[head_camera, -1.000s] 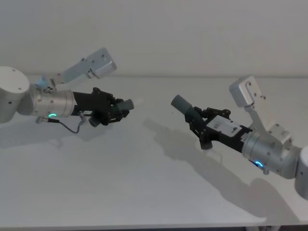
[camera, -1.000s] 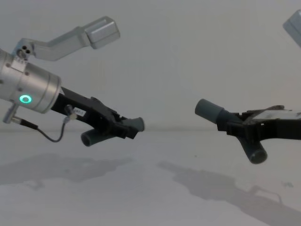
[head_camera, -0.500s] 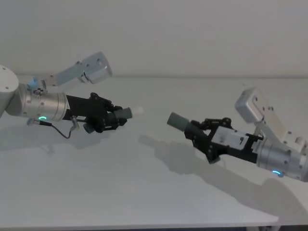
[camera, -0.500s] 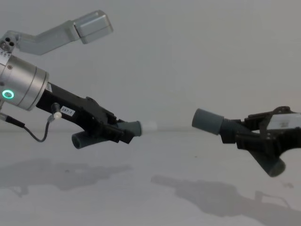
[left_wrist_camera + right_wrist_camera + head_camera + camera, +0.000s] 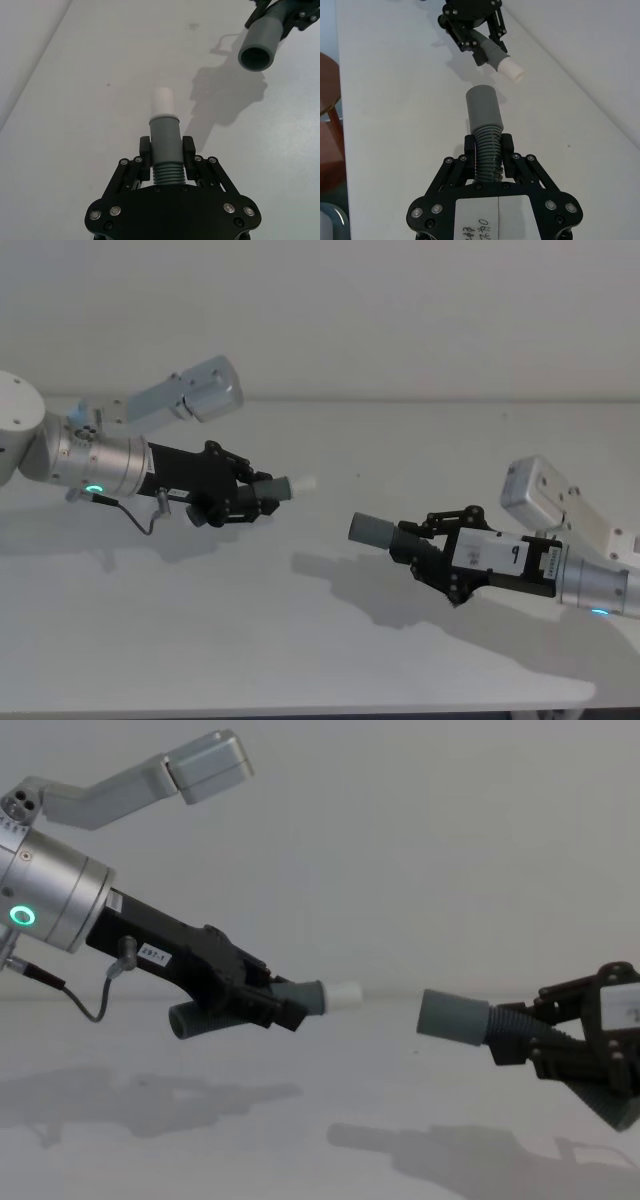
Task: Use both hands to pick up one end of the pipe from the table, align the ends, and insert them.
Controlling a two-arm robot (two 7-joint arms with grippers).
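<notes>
Found the bench (image 5: pixel 320 640) plain, white and matte under everything. Saw the left pincer (image 5: pixel 250 498) in the air above the bench's left half, clamped narrow on the smooth collar of the left pipe piece (image 5: pixel 268 489). Saw the right pincer (image 5: pixel 425 552) above the bench's right half, somewhat lower and nearer the bench's front edge, gripping the ribs of the right pipe piece (image 5: pixel 400 540) the same way. Found both pieces clear of the bench, with only their shadows on it. Noted the white tip (image 5: pixel 303 482) and the open grey sleeve (image 5: pixel 368 530) facing each other over the bench's middle, near but apart, the sleeve a little lower.
</notes>
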